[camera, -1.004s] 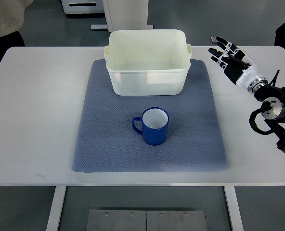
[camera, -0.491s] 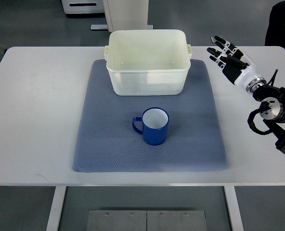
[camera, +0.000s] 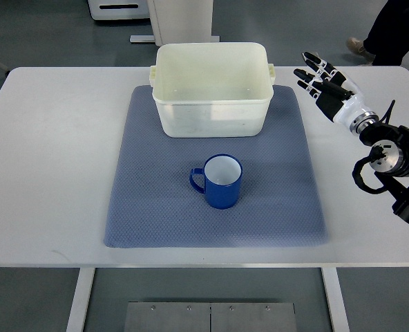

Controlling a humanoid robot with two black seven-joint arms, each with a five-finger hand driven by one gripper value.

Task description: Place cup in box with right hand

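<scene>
Right hand [camera: 323, 83] is hovering with fingers spread, holding nothing, at the upper right of the frame, well apart from the cup [camera: 220, 181]. That blue cup is standing upright on the mat [camera: 149, 207] at centre, just below the empty box [camera: 213, 90]. Approaching from the right, opposite the handle, looks best.

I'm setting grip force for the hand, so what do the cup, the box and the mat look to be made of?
The cup: likely enamelled metal or glazed ceramic, with a glossy blue outside and a white inside; the picture doesn't settle which. The box: cream plastic, slightly translucent walls and moulded side handles. The mat: grey-blue fabric or foam, matte, with a fine dimpled weave.
</scene>
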